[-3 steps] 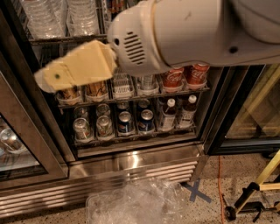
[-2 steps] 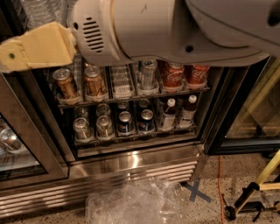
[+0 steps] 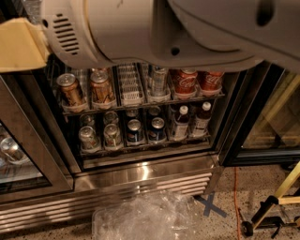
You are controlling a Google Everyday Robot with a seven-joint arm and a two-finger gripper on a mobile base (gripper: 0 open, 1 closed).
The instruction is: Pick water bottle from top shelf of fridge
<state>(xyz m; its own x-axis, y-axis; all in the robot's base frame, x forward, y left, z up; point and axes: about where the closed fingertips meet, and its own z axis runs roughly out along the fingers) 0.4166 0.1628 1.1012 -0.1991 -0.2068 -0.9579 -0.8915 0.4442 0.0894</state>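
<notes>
Water bottle [image 3: 32, 8]: sliver showing, axis unreadable | gripper [image 3: 18, 44]: top-left, before fridge [image 3: 140, 174] (jaws: cannot tell)

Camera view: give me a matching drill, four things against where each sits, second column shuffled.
1 hand
2 red cans
3 white-capped bottles
4 blue X

A on the floor
B right end of the lower rack
C top-left corner of the view
D right end of the upper rack

Pairs: 1-C, 2-D, 3-B, 4-A
</notes>
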